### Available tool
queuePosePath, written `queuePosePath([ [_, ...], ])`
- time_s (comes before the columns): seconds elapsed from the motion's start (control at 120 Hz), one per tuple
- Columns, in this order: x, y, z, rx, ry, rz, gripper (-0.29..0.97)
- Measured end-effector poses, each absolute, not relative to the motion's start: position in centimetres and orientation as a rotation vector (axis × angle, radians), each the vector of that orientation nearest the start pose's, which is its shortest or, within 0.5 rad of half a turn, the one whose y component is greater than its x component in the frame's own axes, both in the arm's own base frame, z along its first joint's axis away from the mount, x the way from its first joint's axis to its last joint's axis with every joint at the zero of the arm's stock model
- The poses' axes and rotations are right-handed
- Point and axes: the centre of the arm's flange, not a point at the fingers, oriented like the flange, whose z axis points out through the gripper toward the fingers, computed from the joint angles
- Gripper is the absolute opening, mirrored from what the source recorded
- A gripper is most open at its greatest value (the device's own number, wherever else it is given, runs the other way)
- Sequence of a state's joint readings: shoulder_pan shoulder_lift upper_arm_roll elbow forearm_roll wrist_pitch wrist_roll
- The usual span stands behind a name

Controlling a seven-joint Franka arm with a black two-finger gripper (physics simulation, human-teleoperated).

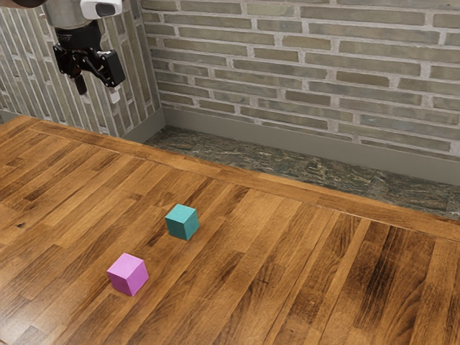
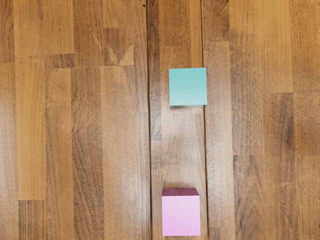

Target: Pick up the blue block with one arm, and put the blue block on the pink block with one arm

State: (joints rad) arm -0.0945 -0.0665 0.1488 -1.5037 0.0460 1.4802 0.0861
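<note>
A blue-green block (image 1: 182,221) rests on the wooden table, and a pink block (image 1: 128,274) lies a short way nearer the front, toward the exterior view's left. My gripper (image 1: 97,88) hangs high above the table at the upper left of the exterior view, far from both blocks, open with nothing between its fingers. Seen from above in the wrist view, the blue block (image 2: 188,87) and the pink block (image 2: 181,215) lie in line along the same plank, about two block-widths apart.
The wooden table top (image 1: 302,273) stretches wide around the blocks. Brick walls (image 1: 302,65) stand behind it, with a dark stone strip (image 1: 287,162) along the back edge.
</note>
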Motion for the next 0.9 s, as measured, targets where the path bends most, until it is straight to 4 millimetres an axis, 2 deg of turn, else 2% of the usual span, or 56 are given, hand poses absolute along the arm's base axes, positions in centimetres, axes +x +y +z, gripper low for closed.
queuePosePath([
  [0.2, 52.2, 4.6, 68.3, -3.122, 0.012, -0.061, 0.68],
  [0.258, 52.1, 4.7, 71.8, -3.114, 0.004, -0.146, 0.68],
  [0.325, 51.4, 4.4, 77.8, -3.091, 0.0, -0.299, 0.68],
  [0.35, 51.1, 4.2, 79.0, -3.087, 0.002, -0.324, 0.68],
  [0.383, 50.9, 4.0, 79.7, -3.086, 0.005, -0.328, 0.68],
  [0.467, 52.5, 3.2, 77.9, -3.109, 0.027, -0.244, 0.68],
  [0.575, 54.5, -0.3, 75.3, -3.124, 0.121, -0.149, 0.68],
  [0.617, 54.8, -1.0, 74.8, -3.126, 0.14, -0.127, 0.68],
  [0.683, 55.3, -0.7, 73.9, -3.128, 0.129, -0.093, 0.68],
  [0.783, 55.6, 1.0, 72.7, -3.125, 0.08, -0.045, 0.68],
  [0.808, 55.7, 1.3, 71.4, -3.126, 0.074, -0.009, 0.68],
  [0.9, 55.2, 1.4, 63.9, -3.134, 0.087, 0.136, 0.68],
])
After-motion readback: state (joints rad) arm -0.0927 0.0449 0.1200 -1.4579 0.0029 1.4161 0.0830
